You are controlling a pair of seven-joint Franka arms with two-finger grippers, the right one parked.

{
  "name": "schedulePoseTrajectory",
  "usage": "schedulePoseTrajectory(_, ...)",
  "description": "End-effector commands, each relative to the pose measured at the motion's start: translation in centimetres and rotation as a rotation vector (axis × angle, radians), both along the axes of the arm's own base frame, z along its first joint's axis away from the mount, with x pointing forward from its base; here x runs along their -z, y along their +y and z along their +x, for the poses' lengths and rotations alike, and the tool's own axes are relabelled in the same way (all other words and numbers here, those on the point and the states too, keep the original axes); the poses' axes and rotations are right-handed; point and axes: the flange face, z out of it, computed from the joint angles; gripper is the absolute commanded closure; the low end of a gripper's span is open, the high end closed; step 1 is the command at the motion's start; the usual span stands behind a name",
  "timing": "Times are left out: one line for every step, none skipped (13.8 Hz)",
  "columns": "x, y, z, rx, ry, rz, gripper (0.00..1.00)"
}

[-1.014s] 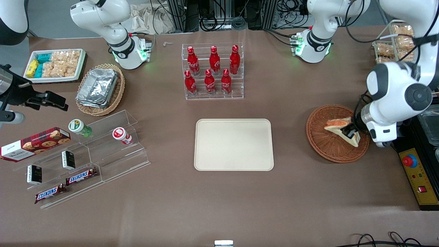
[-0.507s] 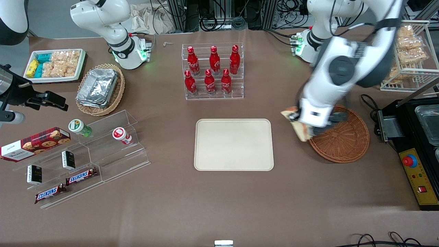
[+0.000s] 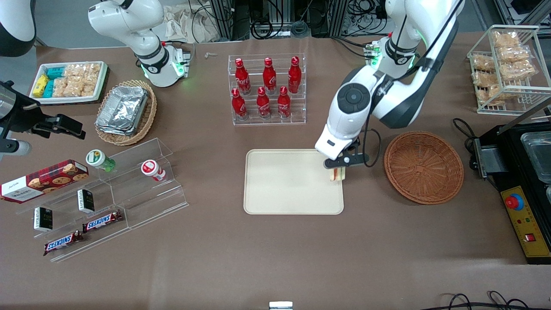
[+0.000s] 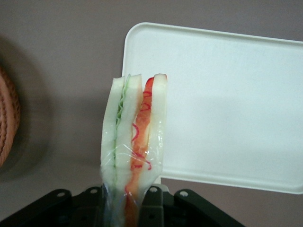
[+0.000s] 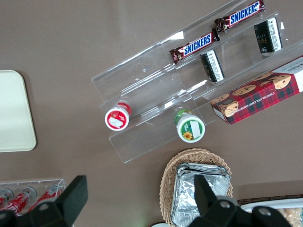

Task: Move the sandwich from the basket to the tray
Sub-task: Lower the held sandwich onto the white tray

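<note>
My left gripper [image 3: 338,171] is shut on the sandwich [image 3: 338,174], a plastic-wrapped white bread wedge with red, orange and green filling. It hangs over the edge of the cream tray [image 3: 284,185] that faces the basket. In the left wrist view the sandwich [image 4: 135,137] is pinched between the dark fingers [image 4: 152,203], with the tray [image 4: 227,99] below it. The reddish-brown wicker basket [image 3: 424,167] sits beside the tray toward the working arm's end of the table, with nothing in it. Its rim shows in the left wrist view [image 4: 7,123].
A clear rack of red bottles [image 3: 267,90] stands farther from the front camera than the tray. A tan basket of foil trays [image 3: 125,111], a clear stepped shelf with snacks [image 3: 107,193] and a white snack tray [image 3: 69,82] lie toward the parked arm's end. A wire rack [image 3: 508,64] and black box [image 3: 525,172] stand past the basket, toward the working arm's end.
My gripper has lifted the sandwich out of the basket and carried it sideways to the tray's edge. The basket now holds nothing.
</note>
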Motion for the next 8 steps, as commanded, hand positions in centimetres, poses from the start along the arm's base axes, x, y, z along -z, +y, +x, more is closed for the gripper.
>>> schedulePoseTrajectory(4.0, -0.6, 1.5, 0.053, -0.012, -0.004, 1.00)
schedulePoseTrajectory(6.2, -1.0, 1.5, 0.068, -0.004, -0.018, 1.00)
schedulePoseTrajectory(8.3, -1.2, 1.3, 0.104, -0.008, -0.009, 1.00)
schedulePoseTrajectory(9.9, -1.2, 1.3, 0.125, -0.009, 0.005, 1.00)
schedulePoseTrajectory(10.8, -1.3, 1.3, 0.136, -0.004, 0.010, 1.00)
schedulePoseTrajectory(11.2, -1.2, 1.2, 0.137, 0.000, 0.012, 1.00)
schedulePoseTrajectory(11.2, -1.1, 1.1, 0.137, 0.003, 0.016, 1.00)
schedulePoseTrajectory(11.3, -1.1, 1.1, 0.137, 0.005, 0.016, 1.00)
